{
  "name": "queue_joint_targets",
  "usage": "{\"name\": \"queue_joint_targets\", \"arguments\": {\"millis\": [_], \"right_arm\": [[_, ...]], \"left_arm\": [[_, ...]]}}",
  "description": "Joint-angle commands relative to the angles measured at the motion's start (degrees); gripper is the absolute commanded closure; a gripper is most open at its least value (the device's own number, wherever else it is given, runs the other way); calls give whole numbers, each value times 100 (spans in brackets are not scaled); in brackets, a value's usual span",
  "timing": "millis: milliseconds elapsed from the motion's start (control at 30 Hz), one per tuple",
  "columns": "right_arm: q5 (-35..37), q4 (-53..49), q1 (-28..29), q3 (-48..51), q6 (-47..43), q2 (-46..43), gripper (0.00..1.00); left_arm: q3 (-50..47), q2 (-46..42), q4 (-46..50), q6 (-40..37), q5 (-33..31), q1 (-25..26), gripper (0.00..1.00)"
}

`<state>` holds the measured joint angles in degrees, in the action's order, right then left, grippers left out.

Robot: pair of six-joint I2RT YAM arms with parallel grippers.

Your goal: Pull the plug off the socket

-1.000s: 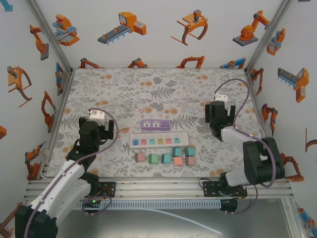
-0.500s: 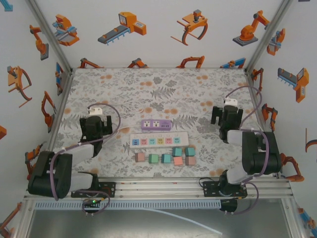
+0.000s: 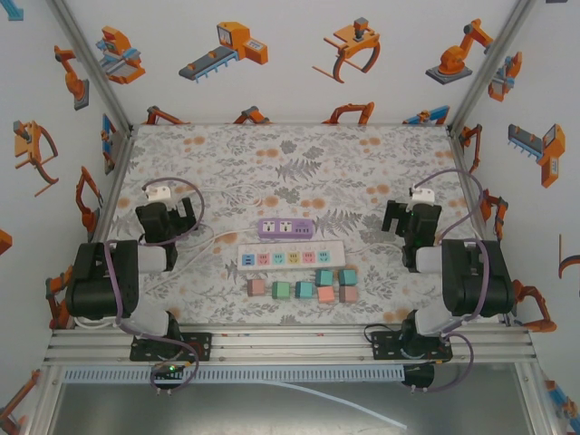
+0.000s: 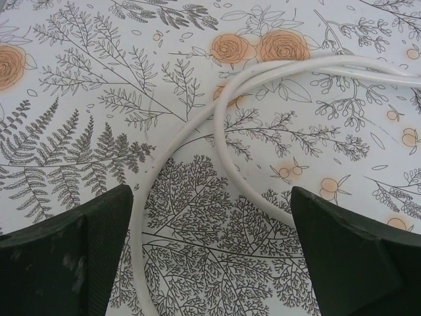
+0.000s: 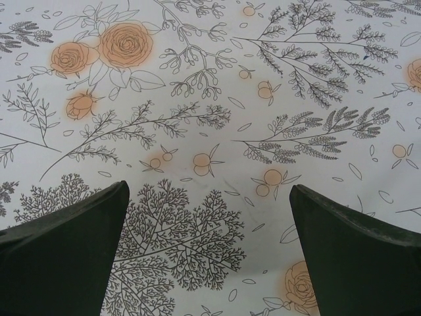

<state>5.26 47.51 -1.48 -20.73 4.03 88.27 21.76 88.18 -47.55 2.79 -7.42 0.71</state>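
A white power strip (image 3: 292, 257) with several coloured sockets lies mid-table, and a purple strip (image 3: 286, 227) sits just behind it. Several small cube plugs (image 3: 304, 290) in pink, green, teal and orange lie loose on the cloth in front of the white strip, apart from it. My left gripper (image 3: 161, 218) hangs at the left, open and holding nothing. In the left wrist view, a looped white cable (image 4: 227, 141) runs between and beyond the open left gripper (image 4: 209, 217). My right gripper (image 3: 412, 218) sits at the right, and the right wrist view shows this gripper (image 5: 207, 210) open over bare floral cloth.
The strips' white cable (image 3: 217, 237) trails left toward the left arm. Both arms reach out over the table. White walls with robot stickers enclose the floral tablecloth (image 3: 299, 163), and an aluminium rail (image 3: 290, 340) runs along the near edge.
Both arms have lowered their grippers toward the table. The left gripper moved left and away from the strips; the right gripper barely moved sideways. The strips and plugs stayed put.
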Motion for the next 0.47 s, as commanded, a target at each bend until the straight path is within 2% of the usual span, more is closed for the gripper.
{"name": "queue_joint_targets", "arguments": {"millis": [0,300,433], "right_arm": [[107,321,-37,-91,93,15,1],[-96,224,2,-142,-39,13,1],[-92,524,1,15,-24,6,1]], "left_arm": [[122,25,-134,22,69,70,3],[136,1,-39,9,31,94,3],[136,2,-44,4,30,96,3]]}}
